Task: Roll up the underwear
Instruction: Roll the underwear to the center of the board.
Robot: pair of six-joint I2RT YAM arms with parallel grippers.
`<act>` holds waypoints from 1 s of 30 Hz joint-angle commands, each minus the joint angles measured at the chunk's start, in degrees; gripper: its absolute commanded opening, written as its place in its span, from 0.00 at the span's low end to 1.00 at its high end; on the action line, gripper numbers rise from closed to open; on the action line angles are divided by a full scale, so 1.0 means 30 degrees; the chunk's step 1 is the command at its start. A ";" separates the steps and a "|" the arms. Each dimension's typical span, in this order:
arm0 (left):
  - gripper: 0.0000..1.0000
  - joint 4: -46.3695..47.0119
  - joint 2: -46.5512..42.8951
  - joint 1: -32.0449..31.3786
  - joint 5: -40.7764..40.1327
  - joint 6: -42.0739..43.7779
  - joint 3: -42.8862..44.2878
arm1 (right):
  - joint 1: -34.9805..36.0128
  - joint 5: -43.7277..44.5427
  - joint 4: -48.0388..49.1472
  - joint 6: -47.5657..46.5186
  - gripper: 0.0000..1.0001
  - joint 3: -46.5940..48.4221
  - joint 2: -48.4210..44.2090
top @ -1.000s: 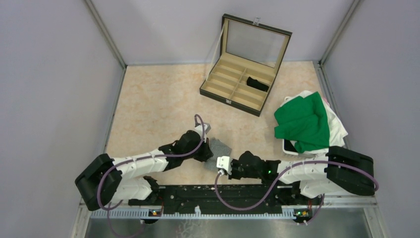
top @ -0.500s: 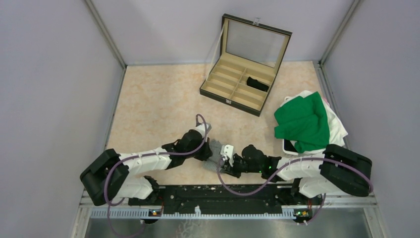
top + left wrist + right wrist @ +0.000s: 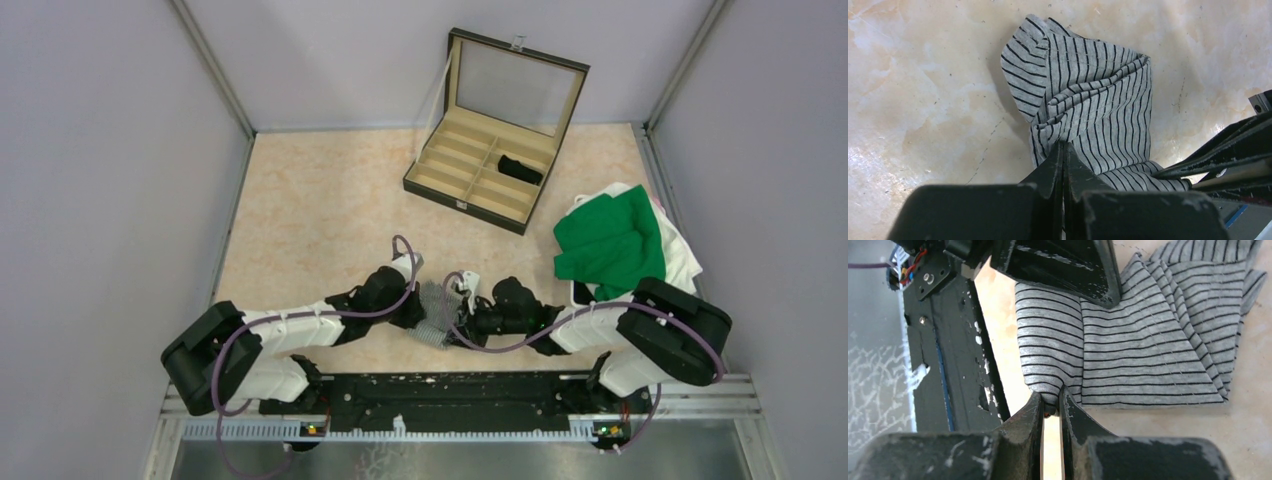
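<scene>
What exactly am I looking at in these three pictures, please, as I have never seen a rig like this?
This is a robot with two arms bolted at the near edge of a table. The wide picture comes from a fixed camera above and behind the arms. The two close-ups come from a small camera on each wrist, so the dark prongs at the bottom of each are that arm's own fingers. Between the arms lies the underwear, a grey garment with thin black stripes, partly folded. The left gripper is closed on a bunched part of it, and the right gripper pinches its near edge. Farther back stands an open compartmented case with a small black item in one compartment. To the right, a green cloth lies on white fabric.
</scene>
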 commanded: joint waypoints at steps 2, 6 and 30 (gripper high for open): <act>0.00 0.0224 -0.0351 0.0027 0.0195 -0.0018 -0.0359 | -0.1419 -0.0302 -0.0987 0.2029 0.03 0.0646 0.0752; 0.00 -0.0025 -0.0676 0.0024 0.0311 0.0020 -0.0051 | -0.2057 -0.0278 -0.2405 0.2492 0.03 0.1253 0.0995; 0.00 -0.2362 -0.5006 0.0087 0.0783 0.0937 0.0838 | -0.4513 -0.1752 -0.7635 0.4909 0.00 0.5146 0.4846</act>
